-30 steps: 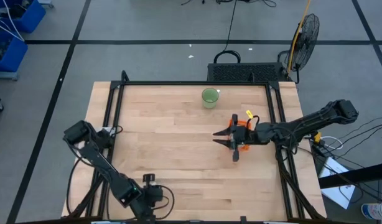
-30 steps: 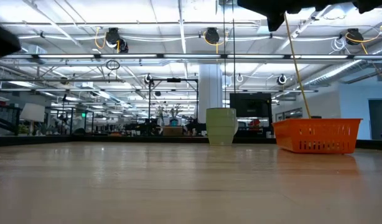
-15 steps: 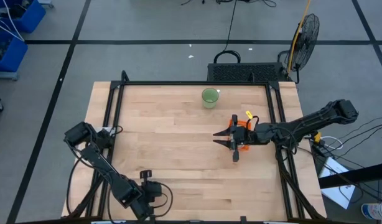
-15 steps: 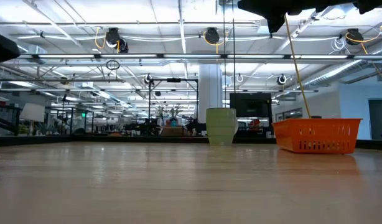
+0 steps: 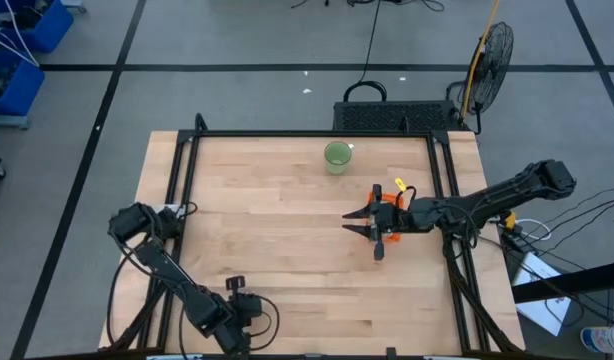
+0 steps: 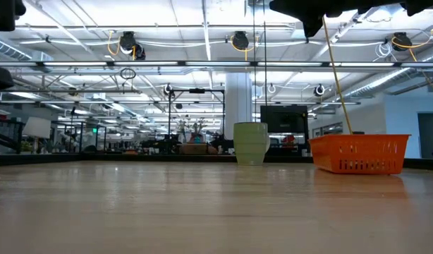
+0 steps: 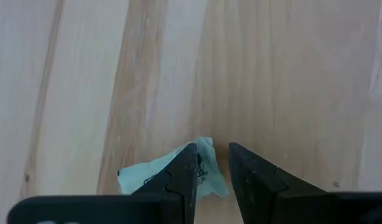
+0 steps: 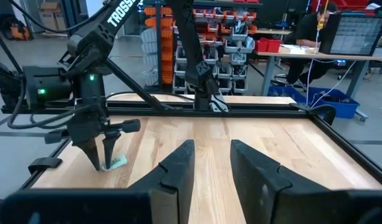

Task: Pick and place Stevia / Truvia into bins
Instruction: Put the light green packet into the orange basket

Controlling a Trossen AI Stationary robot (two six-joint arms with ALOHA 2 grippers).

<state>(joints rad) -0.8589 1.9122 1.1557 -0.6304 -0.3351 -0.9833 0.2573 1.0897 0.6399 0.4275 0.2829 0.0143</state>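
One pale green sachet (image 7: 160, 177) lies crumpled on the wood near the table's near-left part, and it also shows in the right wrist view as the sachet (image 8: 118, 163). My left gripper (image 7: 211, 163) points down at it, narrowly open, with the sachet's raised corner in the gap. In the high view my left gripper (image 5: 234, 288) hides the sachet. The orange bin (image 6: 359, 153) stands at the right, and my open right gripper (image 5: 350, 223) hovers above the bin (image 5: 389, 199). No other sachets show. My left gripper comes at the sachet from above, pointing down. One finger (image 7: 178, 177) covers part of the sachet, and the sachet's corner (image 7: 208, 152) stands between the two fingers. The sachet lies on the table. I cannot tell whether the fingers touch it.
A round green cup (image 5: 337, 156) stands near the far edge, also seen as the cup (image 6: 250, 143) in the low view. A black frame rail (image 5: 307, 134) runs round the table. Bare wood lies between the two arms.
My left arm's upper links have shifted a little toward the near edge, while its gripper has stayed over the same spot near the near-left part of the table. My right arm, the bin and the cup have kept still.
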